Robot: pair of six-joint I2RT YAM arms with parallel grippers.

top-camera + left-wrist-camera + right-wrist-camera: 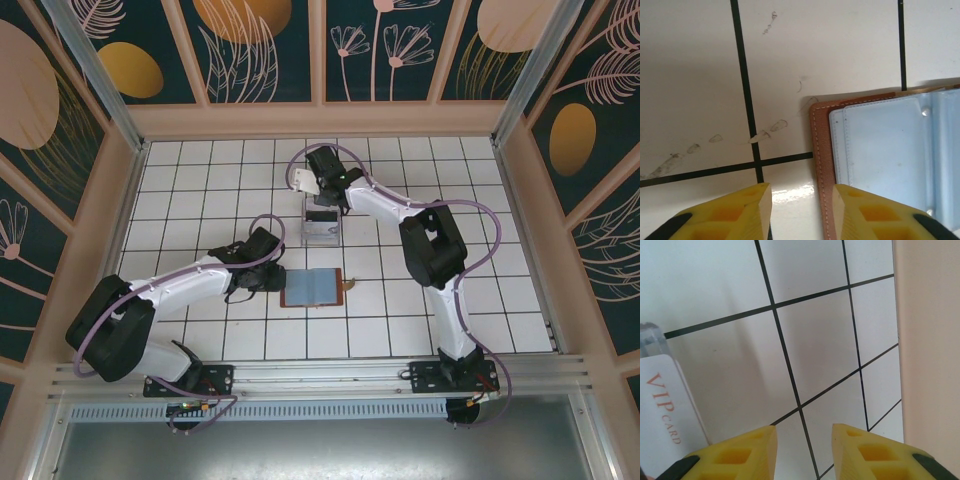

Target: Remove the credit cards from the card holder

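The brown card holder lies open on the tiles with its grey-blue inside facing up; I see no cards in its pockets. My left gripper hangs at its left edge, open, with the brown stitched border lying just inside the right fingertip and nothing gripped. A white credit card printed "VIP CARD" stands at the left of the right wrist view, beside a clear acrylic corner. My right gripper is open over bare tiles, next to that card.
A clear acrylic tiered stand stands just behind the card holder, below the right gripper. The pale back wall rises close on the right of the right wrist view. Walls enclose the tiled floor on three sides.
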